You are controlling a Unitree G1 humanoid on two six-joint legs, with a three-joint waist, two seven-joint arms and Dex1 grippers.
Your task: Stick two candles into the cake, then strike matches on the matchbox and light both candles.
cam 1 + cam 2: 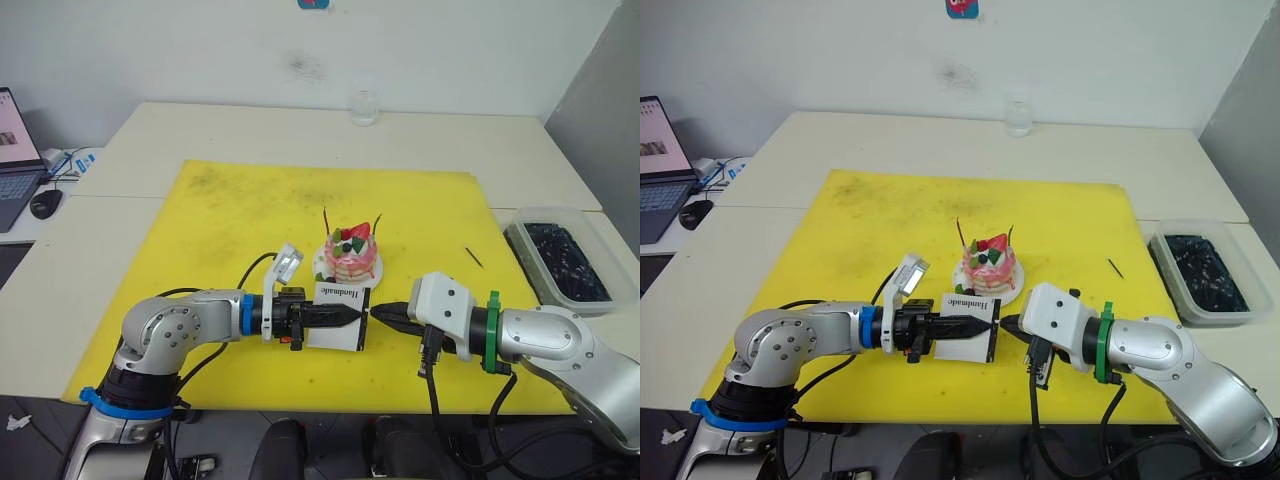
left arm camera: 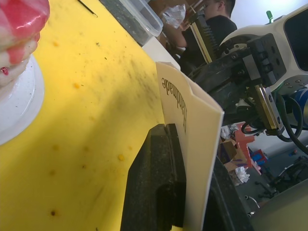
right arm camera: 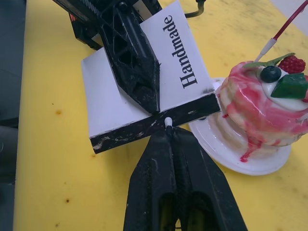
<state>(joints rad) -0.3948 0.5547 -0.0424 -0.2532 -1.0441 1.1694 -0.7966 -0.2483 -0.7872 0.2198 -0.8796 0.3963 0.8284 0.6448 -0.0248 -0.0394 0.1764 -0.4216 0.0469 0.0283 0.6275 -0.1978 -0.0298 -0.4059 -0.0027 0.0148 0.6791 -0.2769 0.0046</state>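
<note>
In the lower middle of the head views the left gripper (image 1: pixel 345 316) is clamped on the matchbox (image 1: pixel 338 318), holding the white box with its dark strip turned toward the other arm, most likely so that strip is offered as a striking surface. The right gripper (image 3: pixel 167 129) has its fingers pressed together on one match (image 3: pixel 168 121), whose pale tip peeks out between them and sits right against the dark strip; that placement suggests the striking step is in hand. Just above the box in the frame stands the cake (image 1: pixel 350 256) on its white plate (image 3: pixel 226 154), close enough that a lit match would have little way to travel. Two candles (image 1: pixel 378 224) already stand in the cake, one at each side of the strawberry, and neither shows a flame. A second match (image 1: pixel 474 257) lies alone on the yellow mat (image 1: pixel 230 210) to the right of the cake, well apart from both grippers. Elsewhere there is one glass (image 1: pixel 364 106) at the top centre, one clear tub (image 1: pixel 560 260) of dark stuff at the right edge, and one laptop (image 1: pixel 15 160) at the far left.
</note>
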